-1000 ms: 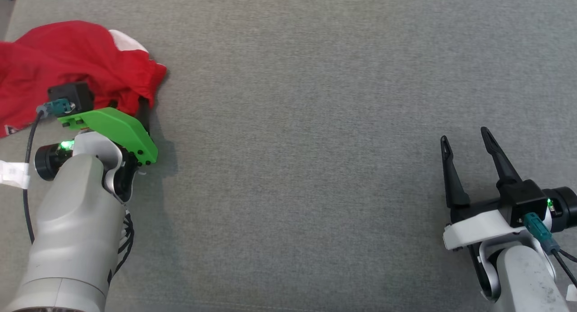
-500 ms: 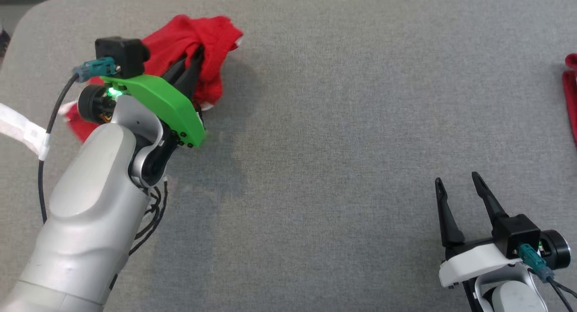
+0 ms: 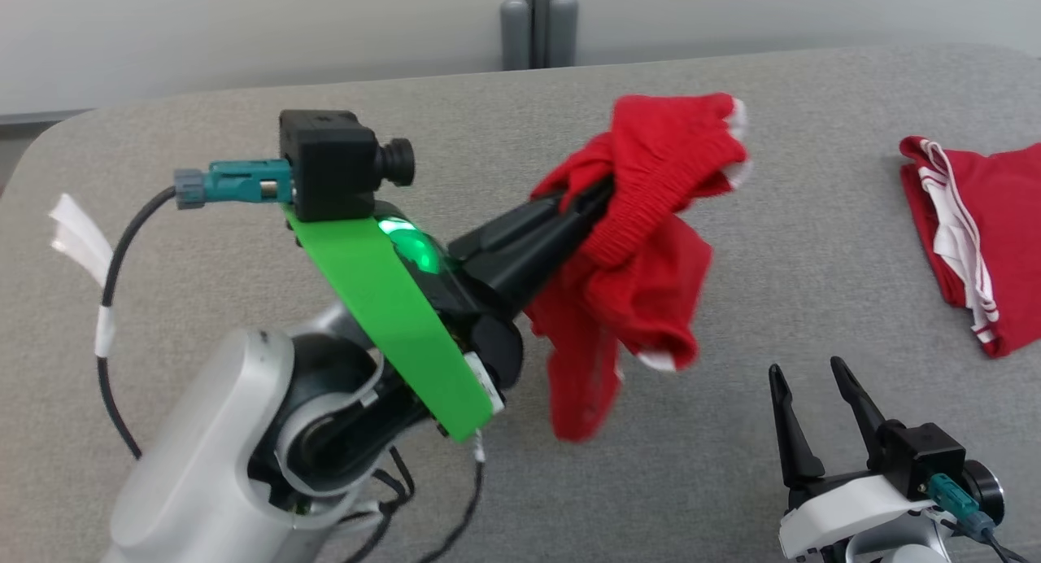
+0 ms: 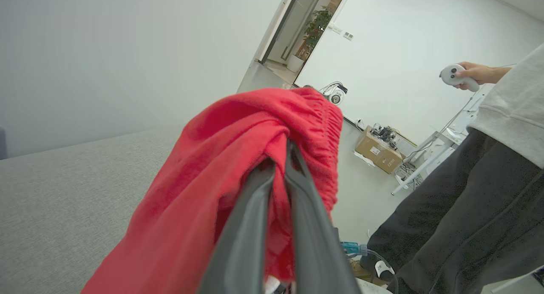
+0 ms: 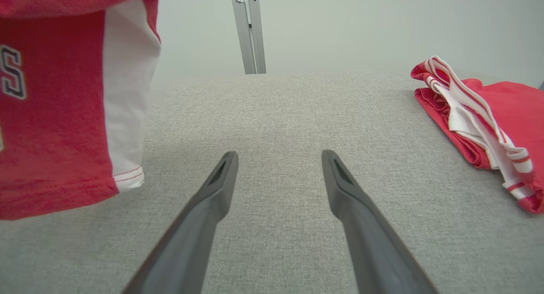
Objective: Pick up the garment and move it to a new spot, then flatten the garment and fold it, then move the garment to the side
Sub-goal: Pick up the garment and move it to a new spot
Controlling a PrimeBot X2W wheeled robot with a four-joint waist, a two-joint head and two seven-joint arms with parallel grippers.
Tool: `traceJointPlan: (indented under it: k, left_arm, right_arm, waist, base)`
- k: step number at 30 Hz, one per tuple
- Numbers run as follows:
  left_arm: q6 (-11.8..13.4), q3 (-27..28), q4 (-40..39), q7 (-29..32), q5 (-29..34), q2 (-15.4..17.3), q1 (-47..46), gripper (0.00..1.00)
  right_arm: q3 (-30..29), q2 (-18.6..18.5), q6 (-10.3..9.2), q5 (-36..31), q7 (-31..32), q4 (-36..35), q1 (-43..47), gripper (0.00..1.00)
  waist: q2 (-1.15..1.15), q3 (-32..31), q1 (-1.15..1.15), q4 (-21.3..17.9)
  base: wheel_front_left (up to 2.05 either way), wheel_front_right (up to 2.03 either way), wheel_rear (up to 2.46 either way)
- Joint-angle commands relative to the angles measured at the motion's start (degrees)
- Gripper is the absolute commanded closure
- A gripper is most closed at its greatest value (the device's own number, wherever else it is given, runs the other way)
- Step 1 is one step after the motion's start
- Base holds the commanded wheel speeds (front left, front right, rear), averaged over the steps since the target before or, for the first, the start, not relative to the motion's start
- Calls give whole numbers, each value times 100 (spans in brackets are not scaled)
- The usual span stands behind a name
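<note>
A red garment (image 3: 642,254) with white trim hangs in the air above the grey surface, bunched at its elastic waistband. My left gripper (image 3: 598,201) is shut on that waistband, and its dark fingers (image 4: 263,209) press together with red cloth (image 4: 212,179) draped over them. The hanging cloth (image 5: 55,98) also fills the upper left of the right wrist view, showing a white side panel and dark lettering. Low at the right, my right gripper (image 3: 805,384) stands open with nothing between its fingers (image 5: 212,192), a little right of the hanging cloth.
A second red garment with white stripes (image 3: 984,237) lies folded at the right edge of the grey padded surface (image 3: 813,246). A grey post (image 3: 537,22) stands behind the surface. A person in dark trousers (image 4: 459,217) holds a white controller (image 4: 457,75) beside it.
My left gripper has lifted the garment off the surface and carried it rightward toward the middle. The head camera has tilted up, bringing the far edge, the wall and the second garment into view.
</note>
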Motion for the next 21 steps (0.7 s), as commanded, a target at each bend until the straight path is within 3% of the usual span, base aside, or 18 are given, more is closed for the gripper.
traceJointPlan:
  k: [1,4,8,12,17,18,19,20,21]
  left_arm:
    - [96,-1,-200,57,-212,-109,146,100]
    - [212,-22,-389,127,-465,-185,269,100]
    - [379,75,4,20,-830,-404,515,100]
    - [657,392,1260,-362,-889,-538,678,100]
    - [1000,1126,3440,-1413,-621,-591,428,100]
    - [1007,1252,3875,-1732,-511,-580,360,75]
    - [1047,1376,4218,-1985,-476,-595,329,56]
    - [1033,1419,4523,-2184,-396,-593,299,0]
    - [961,1425,4842,-2371,-299,-583,262,0]
  right_arm:
    - [14,-4,-11,37,-15,4,48,0]
    - [30,-3,-11,80,-15,-17,-23,0]
    - [9,-5,-11,133,-15,-29,-130,0]
    - [1,-1,-10,179,-15,-22,-221,0]
    - [39,-2,-11,228,-15,-1,-289,0]
    - [33,0,-10,226,-15,-1,-301,0]
    - [26,-2,-11,228,-15,1,-303,0]
    - [15,-2,-11,231,-15,5,-297,0]
    - [6,-2,-11,230,-15,7,-283,0]
  waist:
    - [0,-86,0,-367]
    - [0,-4,0,-611]
    - [0,125,0,-941]
    - [0,268,0,-1219]
    - [0,400,0,-1502]
    - [0,414,0,-1536]
    - [0,424,0,-1558]
    - [0,427,0,-1572]
    - [0,423,0,-1579]
  base:
    - [0,0,0]
    - [0,0,0]
    - [0,0,0]
    - [0,0,0]
    - [0,0,0]
    - [0,0,0]
    - [0,0,0]
    - [0,0,0]
    - [0,0,0]
